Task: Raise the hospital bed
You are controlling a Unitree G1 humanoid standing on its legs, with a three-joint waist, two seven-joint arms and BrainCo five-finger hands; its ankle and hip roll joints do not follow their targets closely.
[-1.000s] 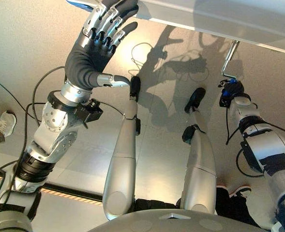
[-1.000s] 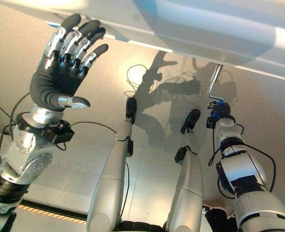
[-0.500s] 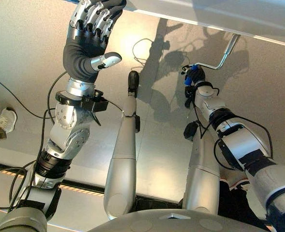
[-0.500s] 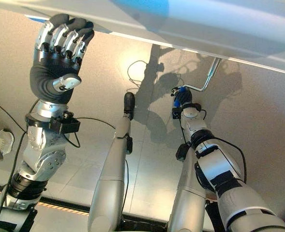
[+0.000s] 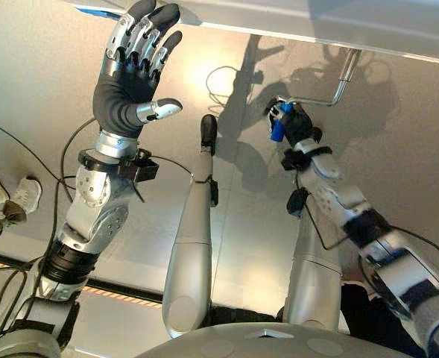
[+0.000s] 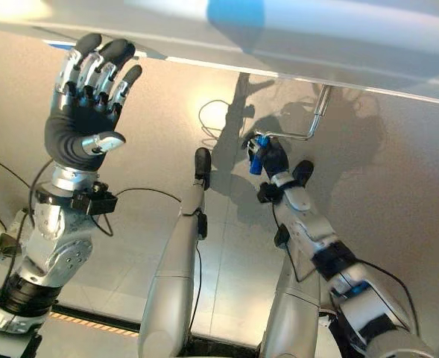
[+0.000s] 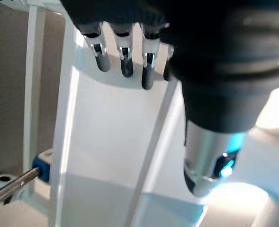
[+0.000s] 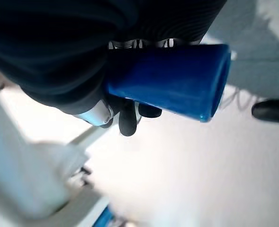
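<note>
right hand [image 6: 270, 158] cranking blue handle [image 8: 177, 80] leftward, left hand [image 5: 133, 63] still open

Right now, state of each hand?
Left hand: open, fingers straight, raised by the bed frame, holding nothing.
Right hand: shut on the blue crank handle.

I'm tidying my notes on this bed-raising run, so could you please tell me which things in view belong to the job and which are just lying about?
Part of the job:
- blue crank handle, gripped by the right hand
- metal crank rod
- hospital bed
- left hand, open, raised by the bed's edge

Just lying about:
- a person's shoes on the floor
</note>
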